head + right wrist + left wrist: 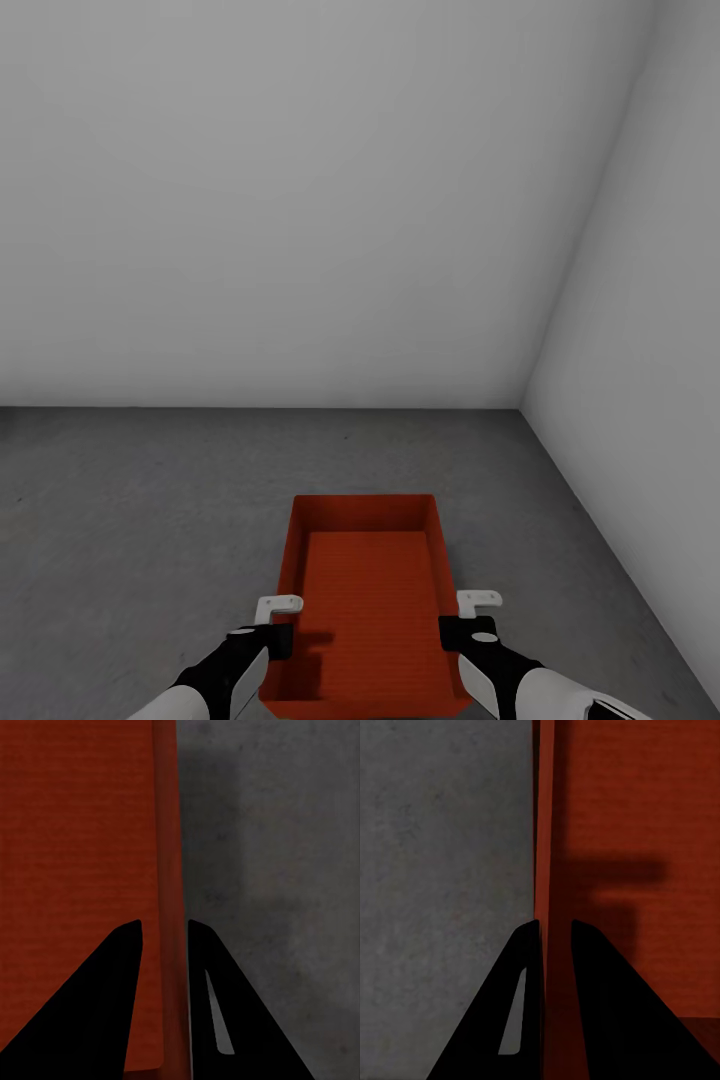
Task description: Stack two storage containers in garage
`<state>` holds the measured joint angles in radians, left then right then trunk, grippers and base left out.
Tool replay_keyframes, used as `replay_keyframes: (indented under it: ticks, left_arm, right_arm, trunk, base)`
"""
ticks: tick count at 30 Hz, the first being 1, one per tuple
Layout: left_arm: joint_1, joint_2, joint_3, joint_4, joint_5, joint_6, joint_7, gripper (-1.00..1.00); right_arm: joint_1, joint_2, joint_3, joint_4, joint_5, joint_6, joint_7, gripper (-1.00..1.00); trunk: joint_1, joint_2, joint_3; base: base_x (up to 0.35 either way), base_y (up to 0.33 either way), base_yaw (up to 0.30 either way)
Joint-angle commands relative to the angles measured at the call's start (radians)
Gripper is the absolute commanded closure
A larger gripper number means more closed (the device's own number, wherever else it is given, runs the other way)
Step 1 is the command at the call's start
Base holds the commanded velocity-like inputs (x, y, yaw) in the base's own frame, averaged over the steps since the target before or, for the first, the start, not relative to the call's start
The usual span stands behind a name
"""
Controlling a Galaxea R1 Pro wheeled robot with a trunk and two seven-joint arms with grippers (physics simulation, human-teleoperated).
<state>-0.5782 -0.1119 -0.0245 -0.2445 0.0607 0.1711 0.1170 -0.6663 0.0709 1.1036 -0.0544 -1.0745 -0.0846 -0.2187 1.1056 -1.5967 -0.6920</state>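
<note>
Over grey floor (150, 520): 2 pincers clamp container (368, 590) walls.

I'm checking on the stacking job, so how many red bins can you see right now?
1. The red bin sits low over the grey floor near the wall corner, its side walls pinched by the left gripper and right gripper. A second could be outside the view.

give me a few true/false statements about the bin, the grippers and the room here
1. The storage container is empty. True.
2. The left gripper straddles a side wall of the container. True.
3. The right gripper hangs far from the container. False: its fingers sit either side of the opposite wall.
4. The floor is light wood planks. False: it is dark grey and mottled.
5. A second bin is stacked inside it. False: only its ribbed bottom shows.
</note>
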Motion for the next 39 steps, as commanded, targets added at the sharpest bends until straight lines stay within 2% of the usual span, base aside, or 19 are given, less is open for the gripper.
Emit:
replay_keyframes:
  ticks: [1, 39]
  left_arm:
    - [0.0, 0.0, -0.025, -0.003, 0.021, 0.005, 0.0, 1.0]
    - [0.0, 0.0, -0.025, -0.003, 0.021, 0.001, 0.0, 1.0]
  right_arm:
    - [0.0, 0.0, 0.024, 0.025, -0.019, -0.006, -0.006, 1.0]
    - [-0.001, 0.0, 0.024, 0.025, -0.019, -0.004, -0.005, 1.0]
  trunk:
    - [0.0, 0.0, -0.001]
    - [0.0, 0.0, -0.001]
  base:
    - [0.0, 0.0, 0.0]
    - [0.0, 0.0, 0.0]
